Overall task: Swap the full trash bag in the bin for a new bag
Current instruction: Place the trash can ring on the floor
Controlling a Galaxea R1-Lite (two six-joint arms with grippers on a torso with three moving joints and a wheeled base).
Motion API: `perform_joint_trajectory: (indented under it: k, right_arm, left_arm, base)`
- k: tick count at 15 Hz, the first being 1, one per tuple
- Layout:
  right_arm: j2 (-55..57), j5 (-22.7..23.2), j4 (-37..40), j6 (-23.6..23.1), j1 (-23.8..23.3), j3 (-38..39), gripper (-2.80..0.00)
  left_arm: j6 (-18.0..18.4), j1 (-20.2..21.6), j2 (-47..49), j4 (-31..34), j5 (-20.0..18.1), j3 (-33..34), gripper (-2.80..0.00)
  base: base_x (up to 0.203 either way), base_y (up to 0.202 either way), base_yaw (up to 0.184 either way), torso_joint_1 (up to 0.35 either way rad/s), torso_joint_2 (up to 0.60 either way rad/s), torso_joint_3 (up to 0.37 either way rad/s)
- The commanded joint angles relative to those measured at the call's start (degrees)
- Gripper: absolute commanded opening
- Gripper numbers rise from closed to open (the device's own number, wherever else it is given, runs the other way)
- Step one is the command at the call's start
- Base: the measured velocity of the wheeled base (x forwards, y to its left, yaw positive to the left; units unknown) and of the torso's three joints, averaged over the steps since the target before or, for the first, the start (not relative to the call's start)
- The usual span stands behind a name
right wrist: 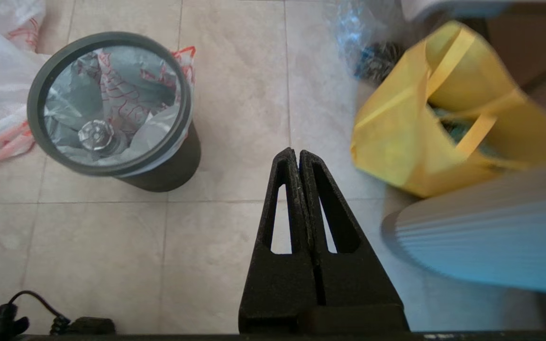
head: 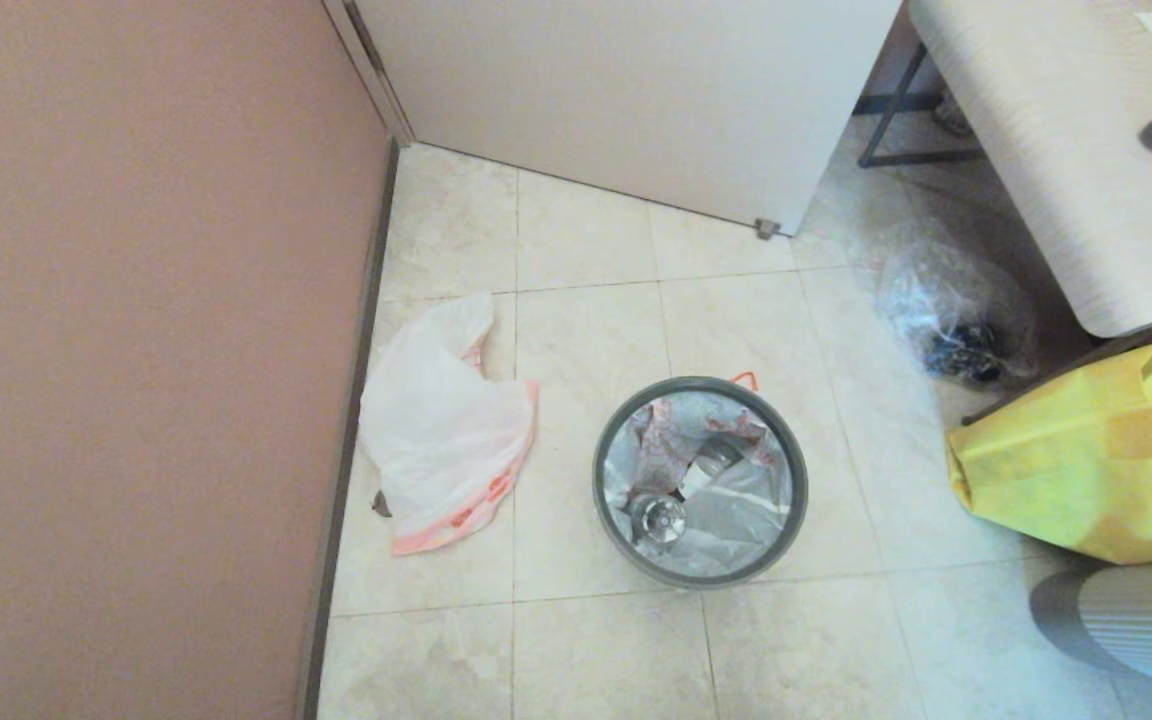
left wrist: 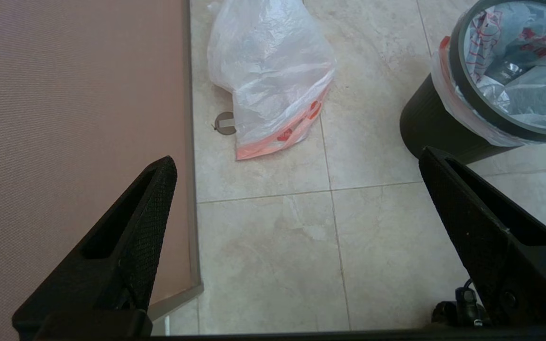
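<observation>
Bin (head: 626,545), black and round with a grey hoop at its rim, stands on the tiled floor (head: 586,240) near the middle of the scene, the full trash bag (head: 736,500) inside it with its pink-red edge folded out under the hoop. A big yellow fabric bag (head: 1056,470) sits well to the robot's right, below the edge of a pale table (head: 1036,130); a clear crinkly bag (head: 946,310) with dark contents lies on the floor between them. The new bag (head: 441,425) lies limp and flat on the tiles by the pink wall (head: 136,350), near the bin on the robot's left. Smaller things show inside the full bag: a clear bottle (head: 658,517) and crumpled scraps (head: 661,440).

Neither arm has reached anything. The left gripper (left wrist: 296,166) hangs above bare floor, fingers spread wide and holding nothing. The right gripper (right wrist: 297,156) hovers over the tiles between the bin and the yellow bag, fingers pressed together and empty.

By this layout the job appears to be at its first step, with the old bag not yet lifted. The next move likely calls for the right gripper's fingers to part, travel to the rim, and deal with the hoop pinning the bag's edge.
</observation>
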Motion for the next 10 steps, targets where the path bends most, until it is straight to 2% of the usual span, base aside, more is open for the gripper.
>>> perform_joint_trajectory:
  k: [1,10]
  right_arm:
    - [8.5,0.0,0.0,-1.0,0.0,-3.4,-2.8]
    - [46.3,-3.5,-1.2,-4.4,1.1,-27.9,-2.8]
  left_arm:
    - [0.1,0.0,0.1,0.0,0.0,0.0,0.0]
    - [0.0,0.0,0.1,0.0,0.0,0.0,0.0]
  base:
    - [0.0,0.0,0.0,0.0,0.0,0.0]
    - [0.0,0.0,0.0,0.0,0.0,0.0]
